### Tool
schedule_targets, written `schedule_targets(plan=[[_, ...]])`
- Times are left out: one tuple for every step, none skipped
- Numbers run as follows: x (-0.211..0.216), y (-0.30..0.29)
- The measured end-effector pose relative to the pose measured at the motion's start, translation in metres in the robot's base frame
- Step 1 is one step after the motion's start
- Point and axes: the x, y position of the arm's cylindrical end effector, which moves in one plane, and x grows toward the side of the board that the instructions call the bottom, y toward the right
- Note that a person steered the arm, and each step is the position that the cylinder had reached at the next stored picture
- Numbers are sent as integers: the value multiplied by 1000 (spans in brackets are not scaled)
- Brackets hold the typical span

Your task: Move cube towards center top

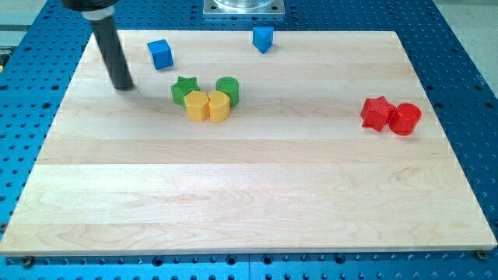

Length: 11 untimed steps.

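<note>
Blue cube point(160, 54) sits near the view's top left of the wooden board point(249, 194), resting flat and clear of every other block. My tip point(123, 86) stands on the board to the view's left of the cube and slightly toward the view's bottom, near it but not touching. There is no pincer on this arm, only the dark rod, so nothing is held and no opening can be reported.

The relation that governs the next move: the cube lies up and to the view's right of my tip, and the centre top lies farther to the view's right again. Judged from this, my tip is already on the correct side, and a push toward the view's right would carry the cube the required way.

A blue block of wedge-like shape point(263, 38) occupies the top edge near the centre; the cube's path runs toward it. The green star point(184, 89), green cylinder point(227, 89) and two yellow blocks point(207, 106) are clustered below the cube's line. The red star point(377, 113) and red cylinder point(405, 119) stand well apart at the view's right.
</note>
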Motion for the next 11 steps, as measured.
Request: schedule_targets(plan=[[-45, -17], [-60, 60], [-59, 78], [-38, 54], [-39, 113], [-40, 143], [-27, 89], [-43, 116], [-60, 169], [-32, 177], [4, 210]])
